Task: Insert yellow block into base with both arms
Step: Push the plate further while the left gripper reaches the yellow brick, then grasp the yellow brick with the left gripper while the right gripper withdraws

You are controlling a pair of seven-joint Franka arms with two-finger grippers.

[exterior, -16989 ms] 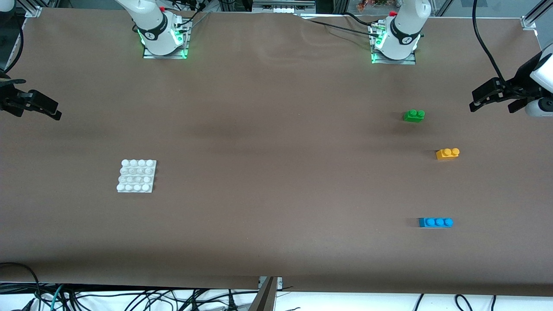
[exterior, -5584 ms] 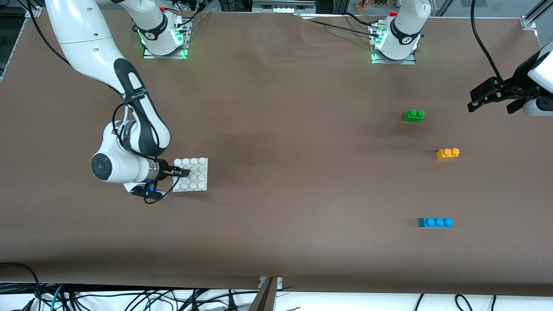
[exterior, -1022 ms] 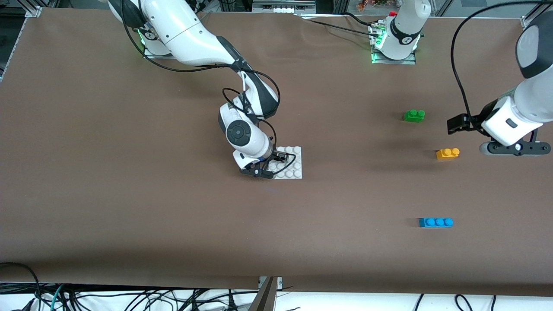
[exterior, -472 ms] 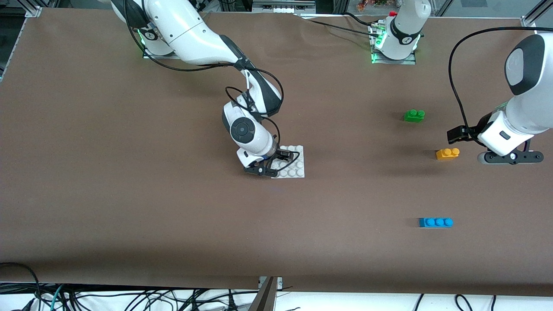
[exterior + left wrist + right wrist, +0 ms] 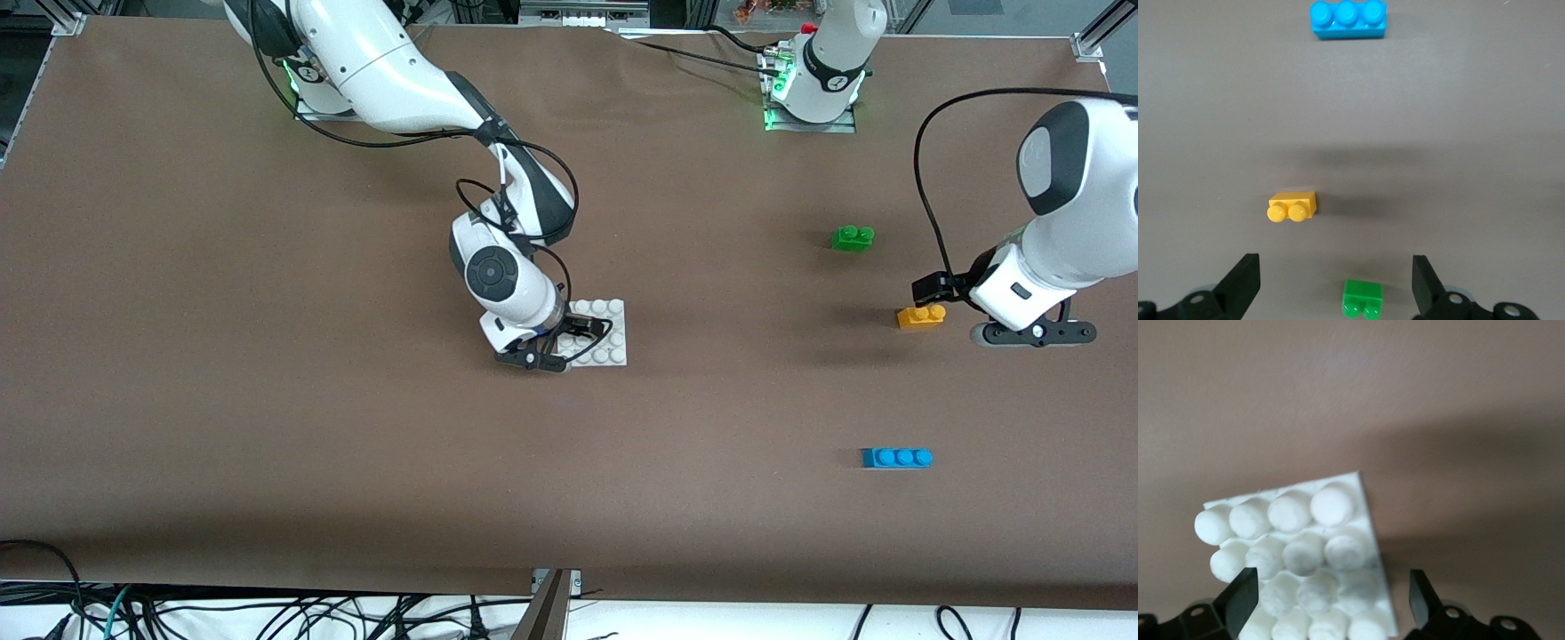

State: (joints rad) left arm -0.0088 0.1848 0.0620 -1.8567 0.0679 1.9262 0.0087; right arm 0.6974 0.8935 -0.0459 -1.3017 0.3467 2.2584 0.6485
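Your right gripper [image 5: 573, 342] sits low at the base's [image 5: 612, 331] edge toward the right arm's end, jaws spread wide with the plate's edge between the fingers [image 5: 1238, 600] but not clamped, so the plate lies free on the table [image 5: 267, 400]. The base rests near mid-table, roughly between the two arms' reach, which reads as deliberate: either arm can get to it there. All its studs show bare in the front and right wrist views, nothing seated on it. Your left gripper [image 5: 933, 289] hangs high above the block [image 5: 921, 316], toward the left arm's end, jaws open and empty; in the left wrist view the block [image 5: 1293, 206] lies off-centre between the fingers [image 5: 1241, 283], closer to one, so you will likely want a small sideways correction before descending. The block lies flat, studs up, untouched. A green brick [image 5: 853, 237] sits farther from the front camera than the block, a blue brick [image 5: 896, 457] nearer; both stand well apart from it, so the pick looks unobstructed. My read: base staged, pick not yet made, insertion still ahead, and the right gripper is backing away from the plate.
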